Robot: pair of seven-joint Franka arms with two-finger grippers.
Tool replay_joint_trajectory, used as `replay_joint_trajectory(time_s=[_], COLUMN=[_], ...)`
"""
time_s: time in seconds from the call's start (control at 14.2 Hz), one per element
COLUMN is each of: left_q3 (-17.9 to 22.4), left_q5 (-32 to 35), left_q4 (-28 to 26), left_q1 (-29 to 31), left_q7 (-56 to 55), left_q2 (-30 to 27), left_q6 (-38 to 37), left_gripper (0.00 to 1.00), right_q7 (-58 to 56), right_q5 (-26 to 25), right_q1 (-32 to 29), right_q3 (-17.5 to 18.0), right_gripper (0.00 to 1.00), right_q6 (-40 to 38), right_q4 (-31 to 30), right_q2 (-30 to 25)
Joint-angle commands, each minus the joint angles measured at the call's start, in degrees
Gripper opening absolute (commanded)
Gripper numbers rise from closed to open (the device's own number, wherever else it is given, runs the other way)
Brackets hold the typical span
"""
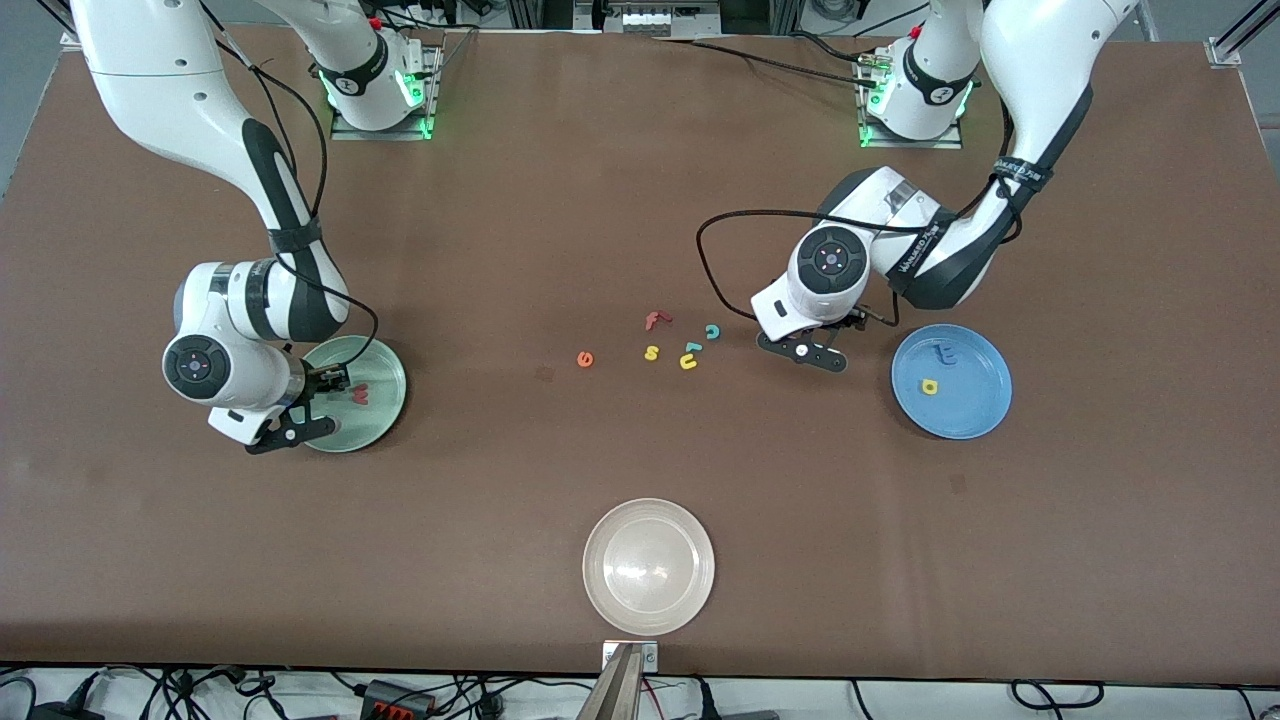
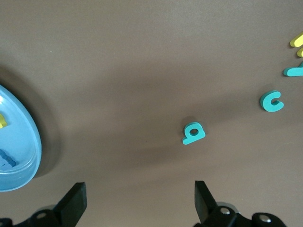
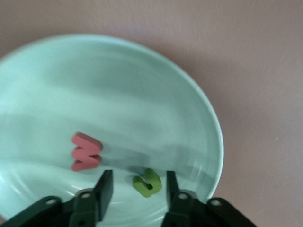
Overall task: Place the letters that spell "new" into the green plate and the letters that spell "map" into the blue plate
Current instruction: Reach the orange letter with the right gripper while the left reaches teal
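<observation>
The green plate (image 1: 385,360) (image 3: 118,85) lies at the right arm's end of the table. In it are the pinkish-red "w" (image 1: 360,395) (image 3: 86,152) and the green "n" (image 3: 147,183). My right gripper (image 1: 318,405) (image 3: 138,179) hangs low over this plate, open, with the "n" lying between its fingers and touching neither. The blue plate (image 1: 975,400) (image 2: 19,142) holds the blue "m" (image 1: 945,353) and the yellow "a" (image 1: 930,386). My left gripper (image 1: 825,340) (image 2: 139,189) is open and empty over the table beside the blue plate. The teal "p" (image 2: 193,133) lies just ahead of it. The orange "e" (image 1: 585,358) sits mid-table.
Mid-table lie a red "f" (image 1: 655,320), a yellow "s" (image 1: 651,352), a teal "c" (image 1: 712,331) (image 2: 271,101), another teal letter (image 1: 692,347) and a yellow "u" (image 1: 688,362). A whitish-beige plate (image 1: 648,566) sits near the front camera's edge.
</observation>
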Motion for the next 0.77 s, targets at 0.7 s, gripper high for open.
replay_joint_trajectory(time_s=[0.7], left_q3=[-1.5], left_q5=[1.4], left_q4=[-3.5], left_q1=[1.2], left_q7=[19.7], left_q2=[0.9], left_q6=[3.5], left_gripper=[1.0], right_q7=[36.3], right_q5=[11.8], right_q1=[21.9], right_q3=[1.4], right_gripper=[1.0], right_q6=[-0.8], right_q4=[10.0], right_q2=[3.2])
